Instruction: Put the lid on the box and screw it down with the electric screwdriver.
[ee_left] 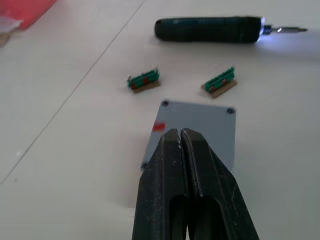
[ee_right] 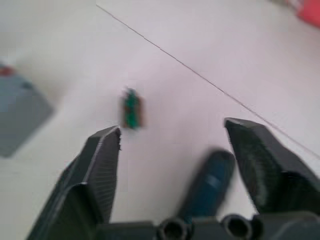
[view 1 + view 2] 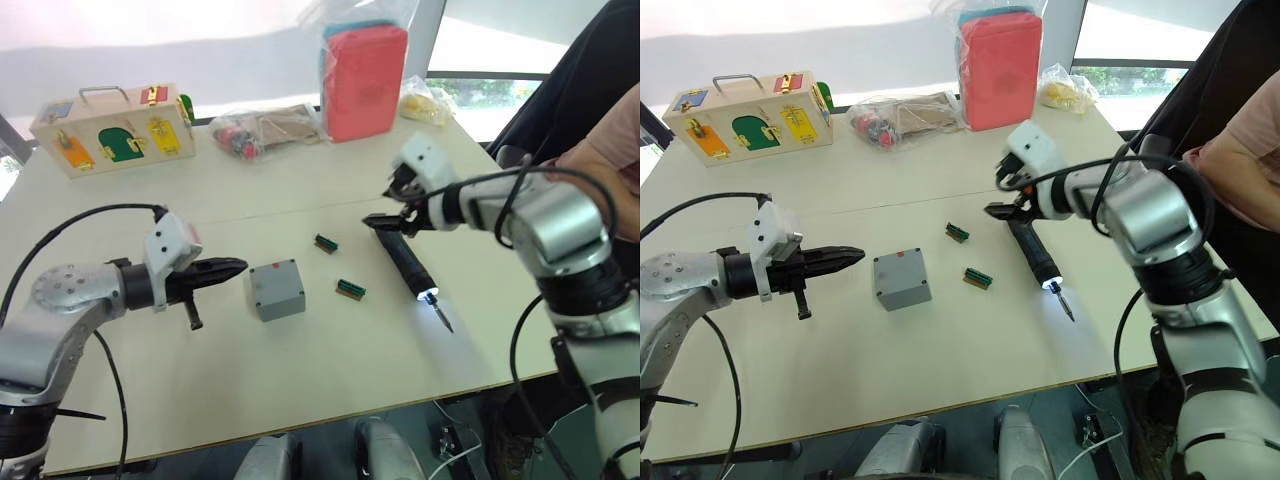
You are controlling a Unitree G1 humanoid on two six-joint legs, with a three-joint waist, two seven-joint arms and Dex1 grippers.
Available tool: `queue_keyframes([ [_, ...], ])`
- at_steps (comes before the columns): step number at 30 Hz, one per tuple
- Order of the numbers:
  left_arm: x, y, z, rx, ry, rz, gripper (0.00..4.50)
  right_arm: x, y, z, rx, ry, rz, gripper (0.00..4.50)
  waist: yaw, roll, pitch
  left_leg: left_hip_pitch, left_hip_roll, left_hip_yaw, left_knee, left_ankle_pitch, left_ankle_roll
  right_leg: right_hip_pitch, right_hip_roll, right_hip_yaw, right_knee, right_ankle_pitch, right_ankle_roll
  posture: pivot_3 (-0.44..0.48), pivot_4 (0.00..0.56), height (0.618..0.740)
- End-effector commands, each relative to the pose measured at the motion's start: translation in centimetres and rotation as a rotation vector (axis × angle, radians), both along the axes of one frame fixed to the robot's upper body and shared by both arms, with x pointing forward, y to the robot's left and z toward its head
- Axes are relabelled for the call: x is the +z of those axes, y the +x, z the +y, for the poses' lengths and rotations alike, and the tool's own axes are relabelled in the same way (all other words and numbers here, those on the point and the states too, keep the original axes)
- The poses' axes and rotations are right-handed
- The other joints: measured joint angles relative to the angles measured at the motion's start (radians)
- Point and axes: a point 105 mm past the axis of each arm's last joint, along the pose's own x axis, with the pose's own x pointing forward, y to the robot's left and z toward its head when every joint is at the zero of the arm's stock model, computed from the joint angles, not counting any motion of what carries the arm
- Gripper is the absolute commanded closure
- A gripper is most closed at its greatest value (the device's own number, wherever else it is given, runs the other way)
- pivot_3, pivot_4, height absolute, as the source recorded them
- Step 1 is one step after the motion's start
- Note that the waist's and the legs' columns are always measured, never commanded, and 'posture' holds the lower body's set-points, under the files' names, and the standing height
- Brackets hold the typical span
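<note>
Hovering my right gripper (image 3: 1012, 208) over the butt end of the electric screwdriver (image 3: 1033, 252), jaws spread wide with the black barrel between them, not yet touching as far as I can judge. It lies flat on the bench (image 3: 940, 350), bit and lit white tip pointing toward me. I judge it rigid, fairly light, smooth and round, so it is apt to roll or twist if pinched off-centre; best taken across the barrel near mid-length, clear of the thin bit. My left gripper (image 3: 238, 267) sits just beside the box (image 3: 275, 288), jaws closed on nothing, tips pointing at its side. The box stands near bench centre with the lid (image 1: 197, 127) already on top, corner holes showing. Hard plastic, light; it will slide unless braced. Two small green parts (image 3: 350, 289) lie between box and screwdriver.
</note>
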Motion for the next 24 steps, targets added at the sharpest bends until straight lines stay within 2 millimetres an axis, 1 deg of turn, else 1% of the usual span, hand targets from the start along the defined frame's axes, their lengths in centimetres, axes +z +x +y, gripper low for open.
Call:
queue_keyframes([
  [1, -0.9, 0.2, 0.7, 0.012, 0.033, -0.003, 4.5, -0.6, -0.6, 1.7, 0.057, 0.024, -0.051, 3.03, 0.002, 0.0, 0.0, 0.0, 0.0, 0.0, 0.0, 0.0, 0.0, 0.0, 0.0, 0.0, 0.0, 0.0, 0.0, 0.0, 0.15, 0.74],
  [4, -1.9, 0.4, 0.8, 0.017, 0.039, 0.006, 4.5, -2.5, -0.8, 2.9, 0.076, 0.027, -0.032, 4.3, 0.005, 0.0, 0.0, 0.0, -0.001, 0.0, 0.001, 0.001, -0.001, 0.0, -0.001, 0.0, 0.0, 0.0, 0.0, 0.0, 0.15, 0.74],
  [5, -2.3, 0.6, 0.7, 0.019, 0.034, 0.009, 4.5, -3.5, -0.9, 3.3, 0.089, 0.018, -0.024, 4.49, 0.005, 0.0, 0.0, 0.0, -0.001, 0.0, 0.001, 0.001, -0.001, 0.0, -0.001, 0.0, 0.0, 0.0, 0.0, 0.0, 0.15, 0.74],
  [9, -3.3, 1.2, 0.4, 0.022, 0.029, 0.013, 4.5, -5.6, -1.3, 4.4, 0.116, 0.004, 0.004, 4.49, 0.001, 0.0, 0.0, 0.0, -0.001, 0.0, 0.001, 0.001, -0.001, 0.0, -0.001, 0.0, 0.0, 0.0, 0.0, 0.0, 0.15, 0.74],
  [11, -4.1, 1.9, -0.2, 0.022, 0.024, 0.013, 4.5, -7.2, -1.5, 5.0, 0.131, -0.019, 0.026, 4.49, 0.001, 0.0, 0.0, 0.0, -0.001, 0.0, 0.001, 0.001, -0.002, 0.0, -0.001, 0.0, 0.0, 0.0, 0.0, 0.0, 0.15, 0.74],
  [13, -4.5, 2.5, -0.8, 0.02, 0.017, 0.007, 4.5, -8.0, -1.8, 5.5, 0.153, -0.028, 0.047, 4.49, 0.001, -0.001, 0.0, 0.0, -0.001, 0.0, 0.001, 0.001, -0.002, 0.0, -0.001, 0.0, 0.001, 0.0, 0.0, 0.0, 0.15, 0.74],
  [17, -4.7, 3.4, -1.6, -0.003, 0.007, -0.006, 4.5, -8.5, -2.2, 6.4, 0.19, -0.002, 0.085, 4.49, 0.0, -0.001, 0.0, 0.0, -0.001, 0.0, 0.001, 0.001, -0.002, 0.0, -0.001, -0.001, 0.001, 0.0, 0.0, 0.0, 0.15, 0.74],
  [20, -5.1, 4.0, -1.9, -0.01, 0.014, -0.011, 4.5, -9.0, -2.7, 6.6, 0.211, -0.013, 0.116, 4.49, 0.0, -0.001, 0.0, 0.0, -0.001, 0.0, 0.001, 0.001, -0.002, 0.0, -0.001, -0.001, 0.001, 0.0, 0.0, 0.0, 0.15, 0.74],
  [24, -5.1, 4.9, -2.6, -0.018, 0.004, -0.027, 4.5, -8.9, -3.6, 7.2, 0.257, -0.006, 0.138, 4.49, 0.002, -0.001, 0.0, 0.0, -0.001, -0.001, 0.001, 0.001, -0.002, 0.0, -0.001, -0.001, 0.001, 0.0, 0.0, 0.0, 0.15, 0.74],
])
